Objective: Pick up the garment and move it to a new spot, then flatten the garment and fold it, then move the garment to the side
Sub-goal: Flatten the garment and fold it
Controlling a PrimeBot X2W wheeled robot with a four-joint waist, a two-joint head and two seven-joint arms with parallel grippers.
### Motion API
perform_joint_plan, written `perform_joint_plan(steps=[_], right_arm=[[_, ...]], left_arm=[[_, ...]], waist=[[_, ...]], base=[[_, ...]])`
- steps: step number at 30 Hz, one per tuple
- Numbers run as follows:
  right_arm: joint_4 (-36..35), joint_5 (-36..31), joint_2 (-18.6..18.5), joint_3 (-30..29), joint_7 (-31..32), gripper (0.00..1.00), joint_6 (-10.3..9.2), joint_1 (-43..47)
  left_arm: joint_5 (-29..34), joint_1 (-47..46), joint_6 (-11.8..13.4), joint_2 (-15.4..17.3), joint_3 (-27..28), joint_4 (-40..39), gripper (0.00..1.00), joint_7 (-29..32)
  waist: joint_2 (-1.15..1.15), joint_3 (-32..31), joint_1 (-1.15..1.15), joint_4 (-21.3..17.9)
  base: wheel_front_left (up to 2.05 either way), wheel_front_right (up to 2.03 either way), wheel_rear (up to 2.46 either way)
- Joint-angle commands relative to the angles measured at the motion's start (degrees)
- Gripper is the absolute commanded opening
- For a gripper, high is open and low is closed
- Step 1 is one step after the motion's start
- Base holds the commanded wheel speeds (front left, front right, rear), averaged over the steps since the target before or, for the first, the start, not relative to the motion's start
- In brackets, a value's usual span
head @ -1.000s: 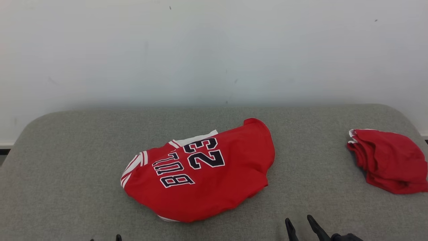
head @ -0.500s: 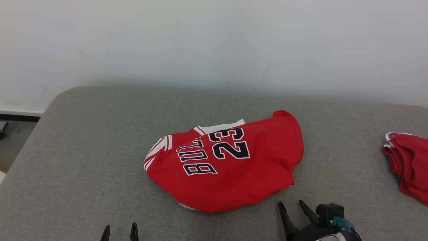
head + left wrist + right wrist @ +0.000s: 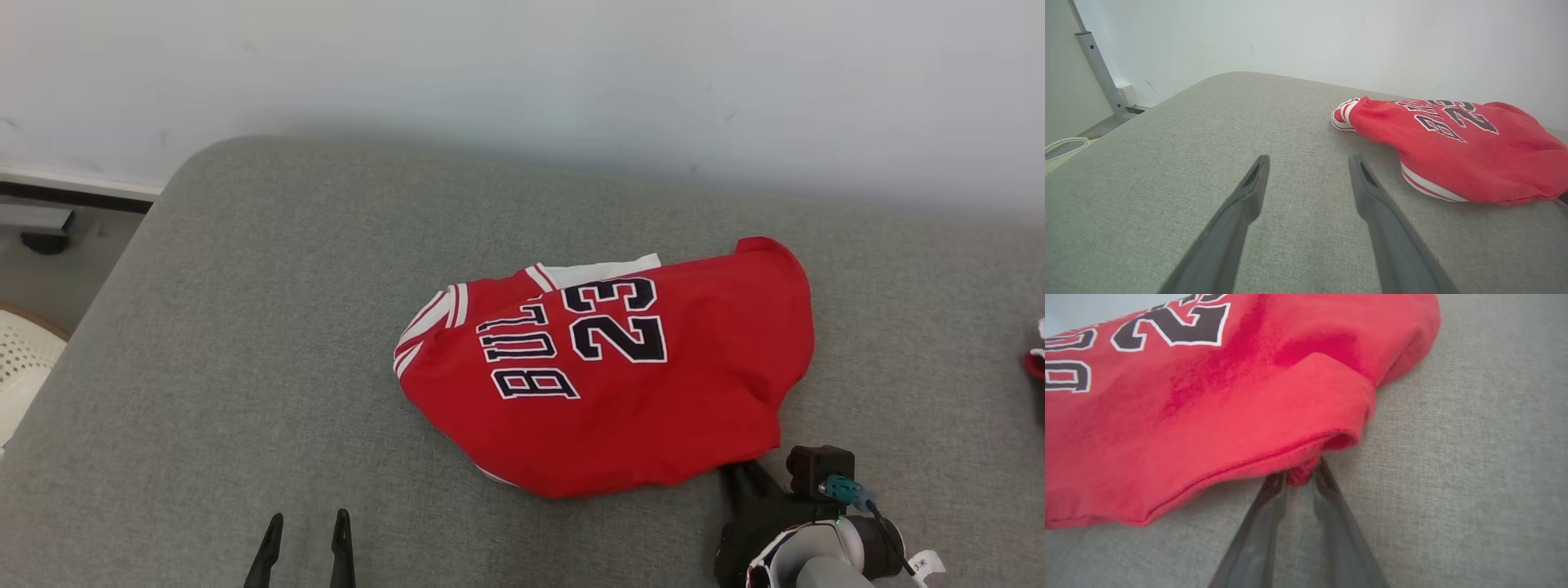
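Jersey (image 3: 637,400), red with dark, white-edged "BULL" lettering and a 23, lies in a loose rumpled mound on the grey upholstered surface (image 3: 245,343), right of centre in the head view, with the white wall (image 3: 522,65) behind. We read its long axis as running left to right, climbing slightly toward the far side at the right end. The white-striped trim sits at the left end and a rounded plain-red lobe closes the far right end. The print lies on its side: the lettering is left of the number and both read from near to far, so we take the top of the jersey to point to the robot's left. A strip of white lining shows along the far edge. Right gripper (image 3: 1300,478) is at the near right corner of the mound; in the right wrist view its two dark fingers (image 3: 1259,522) converge on a small tuck of red fabric under the rolled hem, one finger touching each side, so we note it as clamped on the jersey. In the head view the tips are hidden beneath the jersey's hem. Left gripper (image 3: 1308,163) hangs over bare surface, near left of the jersey and apart from it, fingers spread wide with nothing between them.
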Motion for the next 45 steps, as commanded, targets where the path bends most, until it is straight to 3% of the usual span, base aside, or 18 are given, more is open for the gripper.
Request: perform_joint_plan(steps=[1, 8, 13, 19, 23, 28, 31, 32, 33, 38, 45], right_arm=[[0.98, -1.46, 0.18, -0.07, 0.27, 0.00, -0.14, 0.49], [-4.68, -7.23, -3.01, -5.19, 0.19, 0.00, -0.15, 3.54], [-13.55, -13.87, -4.58, -9.93, 0.14, 0.00, -0.14, 7.38], [-19.15, -20.04, -7.46, -15.55, 0.14, 0.00, -0.15, 10.21], [-19.14, -23.46, -8.88, -21.84, 0.14, 0.00, -0.15, 11.72], [-14.35, -27.73, -8.86, -28.92, 0.13, 0.00, -0.15, 12.85], [-12.79, -31.33, -7.27, -33.73, 0.14, 0.00, -0.15, 13.54], [-12.83, -32.27, -6.46, -34.65, 0.14, 0.59, -0.15, 13.58], [-13.17, -33.22, -5.84, -35.43, 0.13, 1.00, -0.15, 13.56], [-20.76, -34.31, -3.16, -37.54, 0.07, 1.00, -0.15, 15.37], [-31.99, -30.39, -0.58, -33.71, 0.06, 1.00, -0.15, 19.40]], left_arm=[[-0.63, -0.52, 0.14, -0.09, -0.01, 0.21, 1.00, -0.20], [-1.15, 0.09, 0.78, -0.09, 0.68, -0.42, 1.00, -0.19], [-1.89, 1.18, 1.04, -0.08, 0.88, -0.47, 1.00, -0.19], [-2.09, 1.02, 1.39, -0.07, 0.54, -0.73, 1.00, -0.20], [-1.97, 1.08, 1.55, -0.07, 0.19, -0.86, 1.00, -0.20], [-2.16, 0.91, 1.66, -0.07, -0.29, -0.62, 1.00, -0.20], [-2.41, 1.08, 1.50, -0.08, -0.68, -0.49, 1.00, -0.20], [-2.47, 1.14, 1.30, -0.07, -0.87, -0.35, 1.00, -0.20], [-2.65, 1.13, 1.02, -0.07, -1.16, -0.09, 1.00, -0.20], [-4.42, -0.65, -1.74, -0.07, -3.43, 2.22, 1.00, -0.20], [-3.80, -4.31, -4.52, -0.05, -8.42, 8.54, 1.00, -0.19]], waist=[[0.00, 0.53, -0.01, 0.56], [0.00, 0.23, -0.01, -1.85], [0.00, -0.86, -0.01, -6.22], [0.00, -2.43, -0.01, -11.09], [0.00, -3.02, -0.01, -12.61], [0.00, -3.08, -0.01, -12.81], [0.00, -3.05, -0.01, -12.74], [0.00, -3.05, -0.01, -12.76], [0.00, -3.06, -0.01, -12.80], [0.00, -3.12, -0.01, -13.48], [0.00, -3.07, -0.01, -16.20]], base=[[0.00, 0.00, 0.00], [0.00, 0.00, 0.00], [0.00, 0.00, 0.00], [0.00, 0.00, 0.00], [0.00, 0.00, 0.00], [0.00, 0.00, 0.00], [0.00, 0.00, 0.00], [0.00, 0.00, 0.00], [0.00, 0.00, 0.00], [0.00, 0.00, 0.00], [0.00, 0.00, 0.00]])
